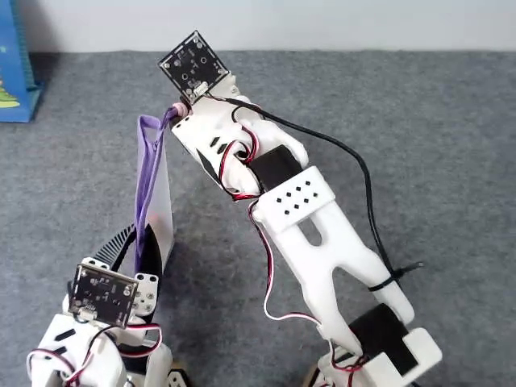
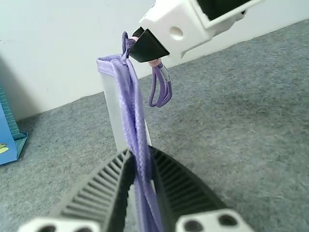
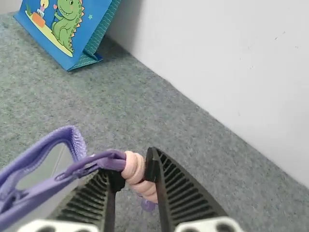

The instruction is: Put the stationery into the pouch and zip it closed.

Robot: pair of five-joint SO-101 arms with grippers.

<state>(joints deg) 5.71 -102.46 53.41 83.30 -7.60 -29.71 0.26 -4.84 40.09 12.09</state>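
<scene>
A translucent white pouch [image 1: 159, 205] with a purple zipper strip along its top hangs in the air above the grey carpet, stretched between both grippers. My left gripper [image 2: 138, 180] is shut on the pouch's near end [image 2: 121, 113], and its ribbed black fingers [image 1: 122, 242] pinch the purple strip. At the far end my right gripper [image 3: 134, 178] is shut on the zipper pull [image 3: 135, 169], a pink bead on a purple cord. That pull [image 1: 176, 110] sits at the pouch's far corner, with a cord loop [image 2: 160, 92] hanging below it. What lies inside the pouch cannot be made out.
A blue gift bag [image 3: 67, 29] with a green dinosaur leans against the white wall at the far left [image 1: 12, 68]. The right arm's white body [image 1: 322, 242] crosses the middle of the carpet. Open carpet [image 1: 451, 145] lies to the right.
</scene>
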